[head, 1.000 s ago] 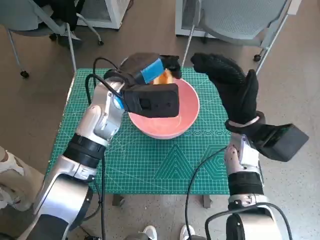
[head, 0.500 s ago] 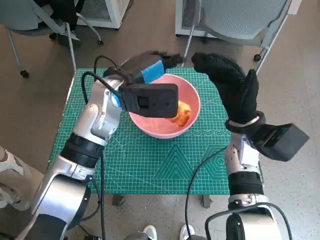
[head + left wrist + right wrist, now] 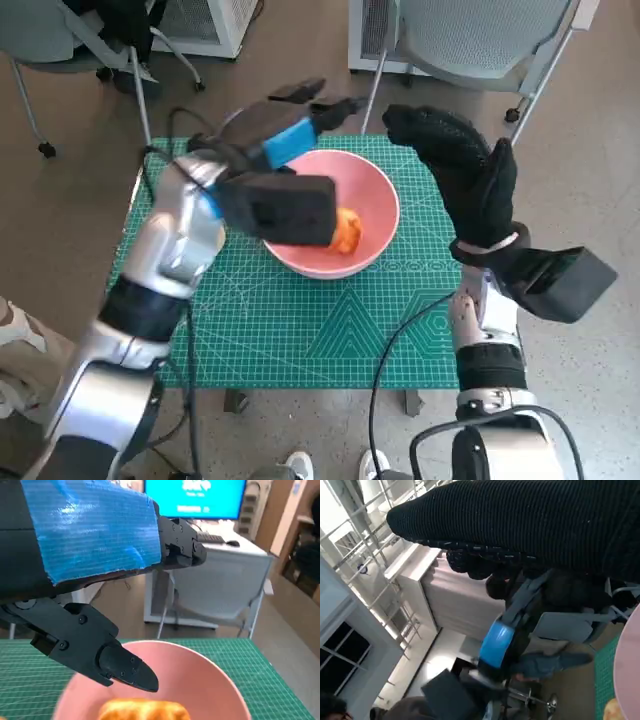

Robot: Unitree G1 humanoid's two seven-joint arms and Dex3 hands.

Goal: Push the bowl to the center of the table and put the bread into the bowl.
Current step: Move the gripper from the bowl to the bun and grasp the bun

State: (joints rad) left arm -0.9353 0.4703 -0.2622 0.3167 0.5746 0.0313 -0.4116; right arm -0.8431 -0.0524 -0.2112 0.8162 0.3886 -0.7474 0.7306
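The pink bowl (image 3: 370,200) stands near the middle of the green cutting mat (image 3: 330,330). The orange-brown bread (image 3: 346,229) lies inside the bowl, also seen in the left wrist view as bread (image 3: 142,711) under the pink rim (image 3: 220,675). My left hand (image 3: 290,125), blue tape on its back, hovers above the bowl's far left edge, fingers (image 3: 125,667) apart and holding nothing. My right hand (image 3: 455,160) in the black glove is raised beside the bowl's right side, fingers spread and empty. The bowl's rim (image 3: 626,665) shows in the right wrist view.
The mat covers a small table. Chairs with wheeled legs (image 3: 470,40) stand behind it, another chair (image 3: 70,50) at the far left. A person's knee (image 3: 15,340) shows at the left edge. Cables hang off the front of the table.
The bread dropped from my left hand into the bowl and settled near its middle. My left hand has lifted up and away to the left; the right hand stayed put.
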